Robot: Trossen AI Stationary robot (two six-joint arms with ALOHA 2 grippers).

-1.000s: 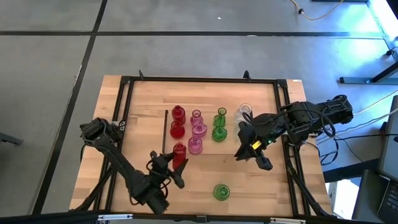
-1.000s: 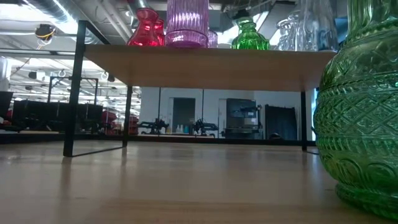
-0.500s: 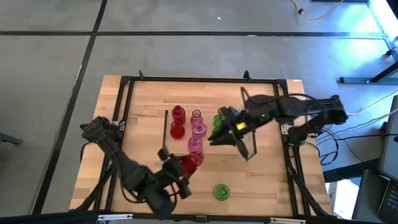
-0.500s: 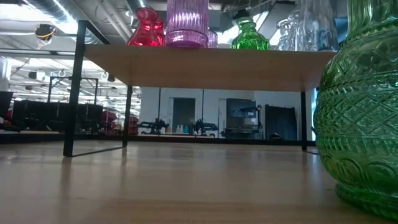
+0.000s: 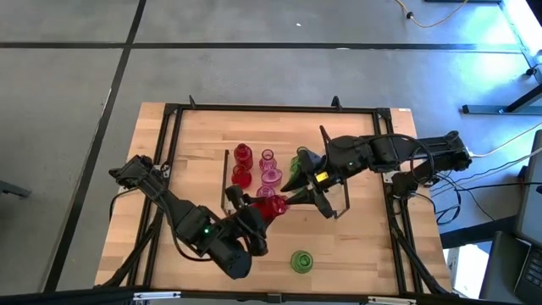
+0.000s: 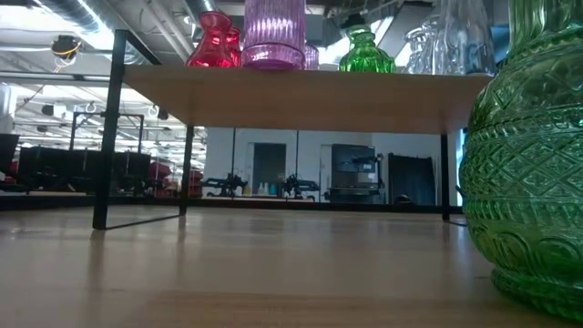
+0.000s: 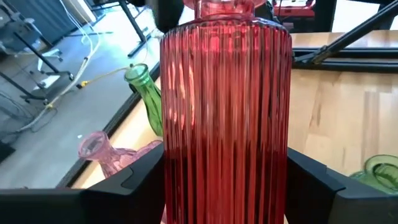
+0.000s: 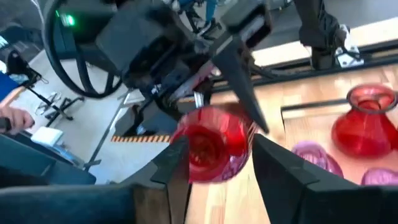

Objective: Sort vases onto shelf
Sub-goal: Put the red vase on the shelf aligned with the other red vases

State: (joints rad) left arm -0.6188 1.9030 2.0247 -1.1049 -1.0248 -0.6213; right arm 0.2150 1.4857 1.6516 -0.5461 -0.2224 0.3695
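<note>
Now we see the left gripper [image 5: 258, 212] pinching a red ribbed vase [image 7: 227, 112], jaws pressed on its sides; right gripper [image 8: 214, 152] spread wide around its top, above the shelf [image 5: 199, 144]

two dark jointed arms, black cables along links; green indicator light on left arm, yellow marking on right.

I see my left arm reaching in from the near left, its gripper [image 5: 258, 213] clamped wide on something. My right arm stretches across from the right, its gripper [image 5: 292, 196] parted, fingertips meeting the left's.
</note>
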